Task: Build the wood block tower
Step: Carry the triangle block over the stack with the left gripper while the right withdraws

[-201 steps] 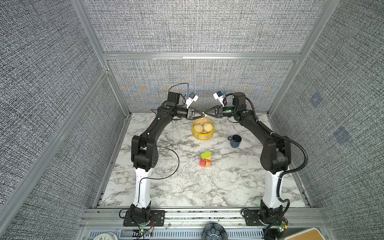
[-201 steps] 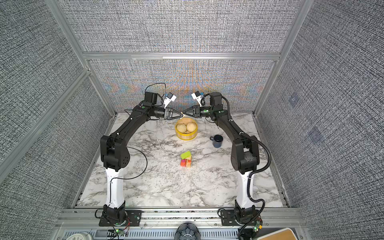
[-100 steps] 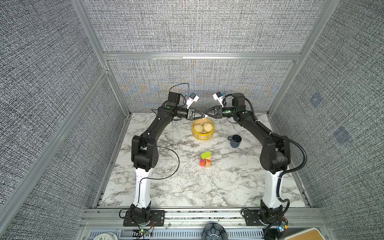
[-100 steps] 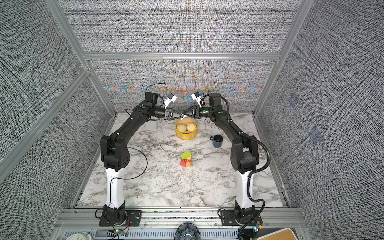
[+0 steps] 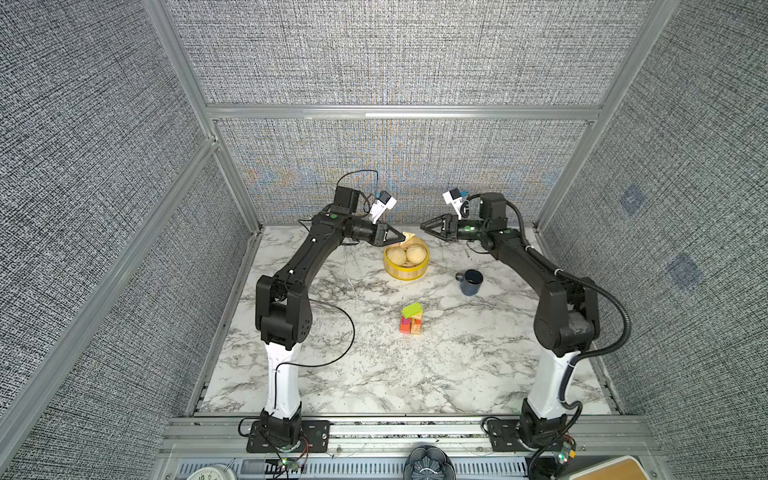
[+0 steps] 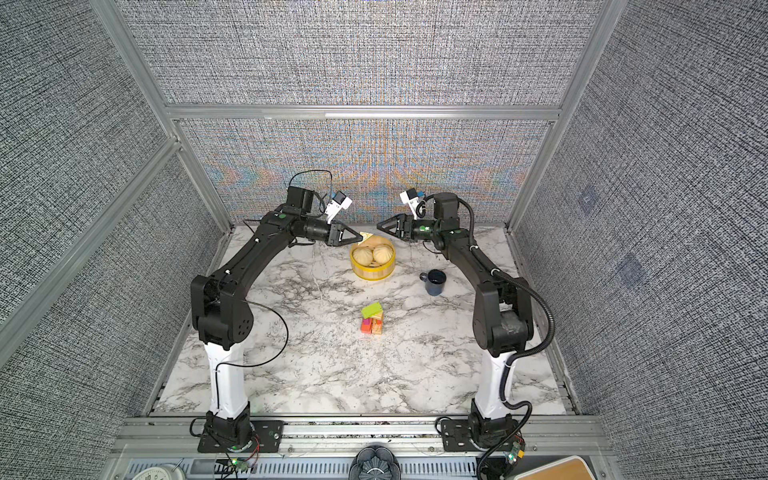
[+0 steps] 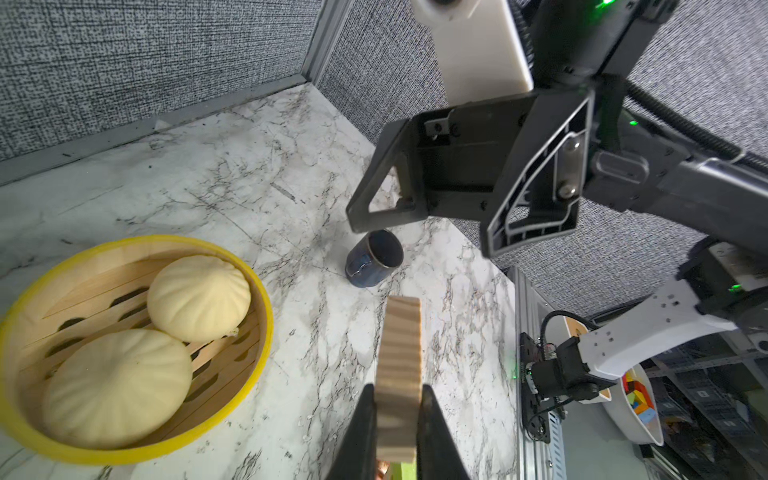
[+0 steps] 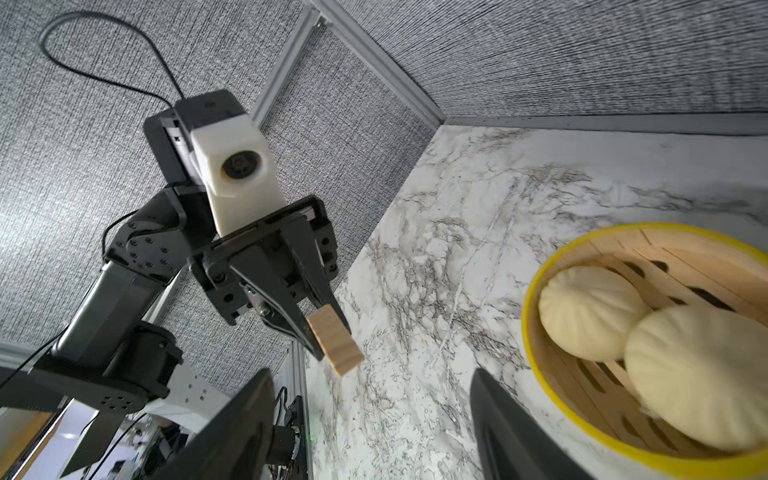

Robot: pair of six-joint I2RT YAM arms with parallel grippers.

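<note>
A plain tan wood block [image 7: 401,332] [image 8: 336,345] [image 5: 409,235] [image 6: 366,236] is held in the air over the back of the table, beside the steamer basket. My left gripper [image 7: 397,390] [image 5: 402,237] [image 6: 360,237] is shut on it. My right gripper [image 8: 374,382] [image 5: 424,226] [image 6: 379,226] faces the block from a short way off, open and empty. The tower [image 5: 411,319] [image 6: 372,319] stands mid-table: orange and tan blocks at the base, pink above, a lime-green slab on top. Neither gripper is near it.
A round yellow steamer basket [image 5: 405,274] [image 6: 372,276] [image 7: 257,291] [image 8: 536,291] with two buns sits at the back centre. A dark blue mug [image 5: 471,281] [image 6: 434,281] [image 7: 374,257] stands to its right. A white bowl of coloured blocks [image 7: 636,399] lies beyond the table edge.
My right gripper has opened, let go of the tan block and drawn back to the right. The left gripper keeps its hold on the block in the same place.
</note>
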